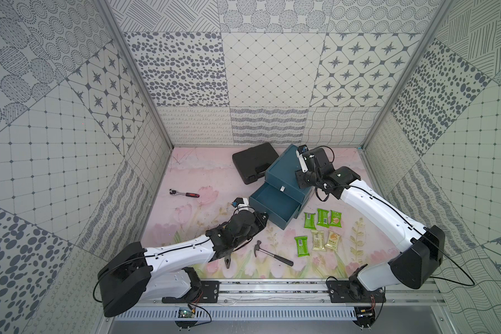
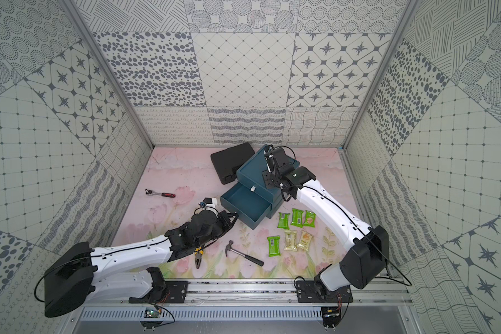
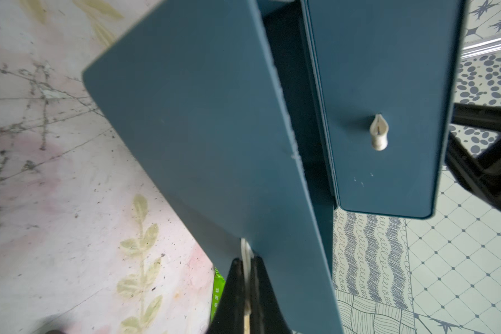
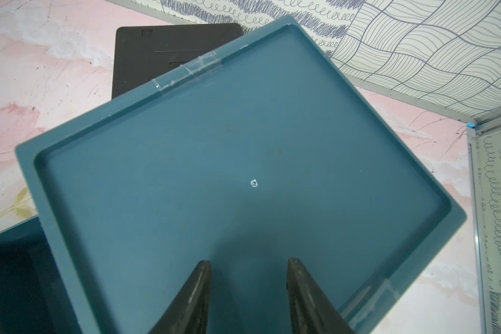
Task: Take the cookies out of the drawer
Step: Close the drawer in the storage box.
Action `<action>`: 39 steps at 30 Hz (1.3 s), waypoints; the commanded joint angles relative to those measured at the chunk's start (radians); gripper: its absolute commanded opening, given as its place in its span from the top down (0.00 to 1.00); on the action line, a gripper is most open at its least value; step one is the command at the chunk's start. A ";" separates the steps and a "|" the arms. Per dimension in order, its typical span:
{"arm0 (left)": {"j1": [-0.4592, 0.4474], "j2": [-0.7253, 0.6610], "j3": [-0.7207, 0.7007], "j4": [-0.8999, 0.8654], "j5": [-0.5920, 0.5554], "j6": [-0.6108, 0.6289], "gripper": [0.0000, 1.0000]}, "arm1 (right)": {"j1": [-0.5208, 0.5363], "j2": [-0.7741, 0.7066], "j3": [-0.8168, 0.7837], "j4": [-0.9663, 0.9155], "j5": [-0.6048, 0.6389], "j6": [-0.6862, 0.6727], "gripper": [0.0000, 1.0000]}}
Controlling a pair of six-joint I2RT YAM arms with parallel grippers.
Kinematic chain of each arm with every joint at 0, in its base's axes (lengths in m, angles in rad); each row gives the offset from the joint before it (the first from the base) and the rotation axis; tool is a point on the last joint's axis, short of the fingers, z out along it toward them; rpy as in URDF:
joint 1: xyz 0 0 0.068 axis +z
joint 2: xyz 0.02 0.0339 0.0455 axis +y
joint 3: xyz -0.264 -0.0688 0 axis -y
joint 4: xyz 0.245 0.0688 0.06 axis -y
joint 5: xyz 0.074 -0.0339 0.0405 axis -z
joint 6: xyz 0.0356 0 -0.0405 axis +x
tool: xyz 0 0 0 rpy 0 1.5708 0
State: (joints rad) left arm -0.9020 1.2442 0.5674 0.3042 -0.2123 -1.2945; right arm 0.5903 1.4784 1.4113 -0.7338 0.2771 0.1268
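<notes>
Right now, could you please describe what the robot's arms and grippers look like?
The left arm and right arm have white shells between bulky black joint housings; a thin black cable runs along each and loops out near the base. The left gripper and right gripper have black, tapering, wedge-shaped fingers.

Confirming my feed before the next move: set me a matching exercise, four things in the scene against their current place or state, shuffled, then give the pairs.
Column one:
1. left tool
2. right tool
3. lower drawer
4. cookie packets

Column two:
A. lying on the table beside the blue cabinet
B. open, above the cabinet's top
C. shut on a white pull tab
D. pulled out, visible part empty

Pairs: 1-C; 2-B; 3-D; 4-A
</notes>
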 commanded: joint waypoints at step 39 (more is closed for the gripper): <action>0.002 0.482 0.313 0.218 -0.013 -0.060 0.77 | 0.016 0.048 -0.043 -0.100 0.031 0.043 0.57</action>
State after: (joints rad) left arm -0.8993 1.7508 0.9024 0.5194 -0.2737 -1.3437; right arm 0.6010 1.4784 1.4033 -0.7280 0.3229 0.1719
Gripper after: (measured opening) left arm 0.198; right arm 0.432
